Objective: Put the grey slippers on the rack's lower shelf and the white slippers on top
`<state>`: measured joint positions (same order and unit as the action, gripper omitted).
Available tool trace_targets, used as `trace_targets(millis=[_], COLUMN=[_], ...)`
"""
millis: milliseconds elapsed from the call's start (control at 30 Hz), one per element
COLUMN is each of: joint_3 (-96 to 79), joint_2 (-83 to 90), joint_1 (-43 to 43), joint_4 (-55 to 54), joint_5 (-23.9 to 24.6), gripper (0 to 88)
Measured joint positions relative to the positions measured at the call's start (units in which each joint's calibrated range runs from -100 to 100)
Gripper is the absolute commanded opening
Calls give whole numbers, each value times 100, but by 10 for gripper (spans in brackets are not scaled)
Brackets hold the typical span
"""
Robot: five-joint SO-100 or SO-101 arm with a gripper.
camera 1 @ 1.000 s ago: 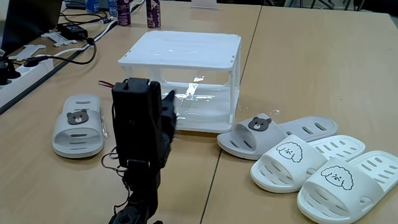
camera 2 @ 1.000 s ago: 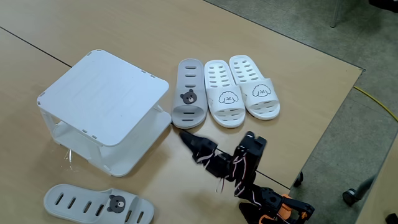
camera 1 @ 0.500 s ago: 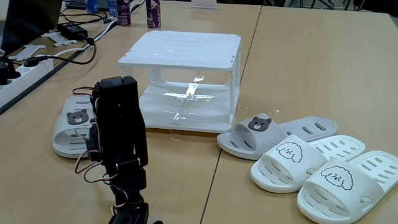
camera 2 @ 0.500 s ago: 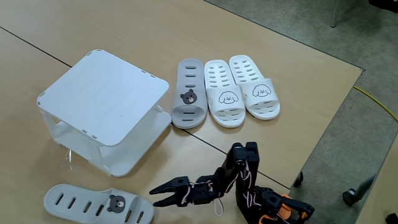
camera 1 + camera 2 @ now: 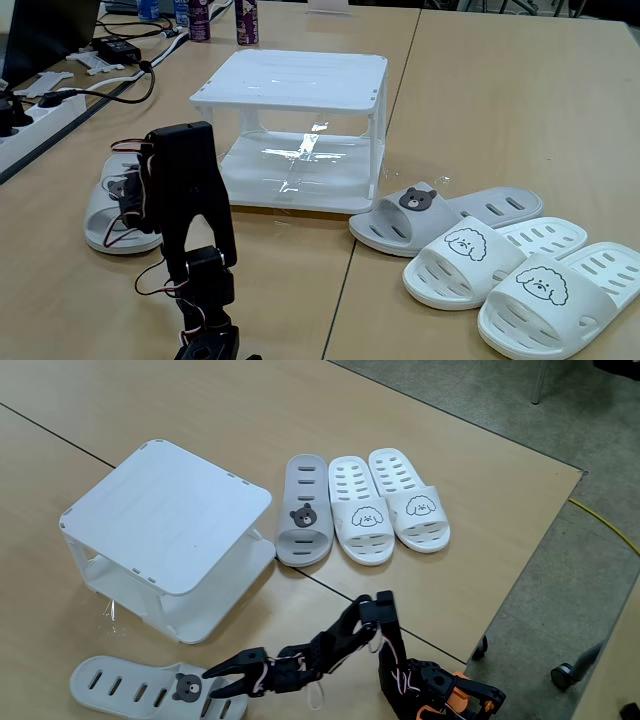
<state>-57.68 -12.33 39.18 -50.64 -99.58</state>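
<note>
— While the arm point(image 5: 330, 645) stretches low across the table point(image 5: 480, 480), where does its gripper point(image 5: 222, 682) stand?

— In the fixed view from above, its fingers are spread apart, tips over the strap end of one grey slipper point(image 5: 150, 690), at the bear face. Whether they touch it, I cannot tell. In the low fixed view the arm point(image 5: 185, 215) blocks the front of that same grey slipper point(image 5: 110, 215), which lies to the left of the rack point(image 5: 300, 130).

— And the second grey slipper?

— It lies flat at the right corner of the rack point(image 5: 165, 540) in the view from above, just beside the bottom tier; in the low view this slipper point(image 5: 415, 215) sits at the rack's near right corner.

— The white slippers?

— Both white slippers point(image 5: 385, 500) lie side by side, right of that grey one, the nearest touching it. In the low view the white pair point(image 5: 510, 270) sits at near right.

— The rack itself?

— Upright. Its top point(image 5: 295, 75) carries nothing, and the lower shelf point(image 5: 300, 170) holds no slipper.
</note>
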Motion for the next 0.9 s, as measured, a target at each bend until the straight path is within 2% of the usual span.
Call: trace_targets(millis=[167,533,700,867,900], joint_3=[1042,1788,3064,4097,4205], joint_2=[-948,-1806,-2837,-3373,-3447], joint_1=[7,67,120,105,97], joint_4=[-60,-292,-326,-352,-343], joint_5=[0,0,0,0,0], gripper=[225,233,301,290,260])
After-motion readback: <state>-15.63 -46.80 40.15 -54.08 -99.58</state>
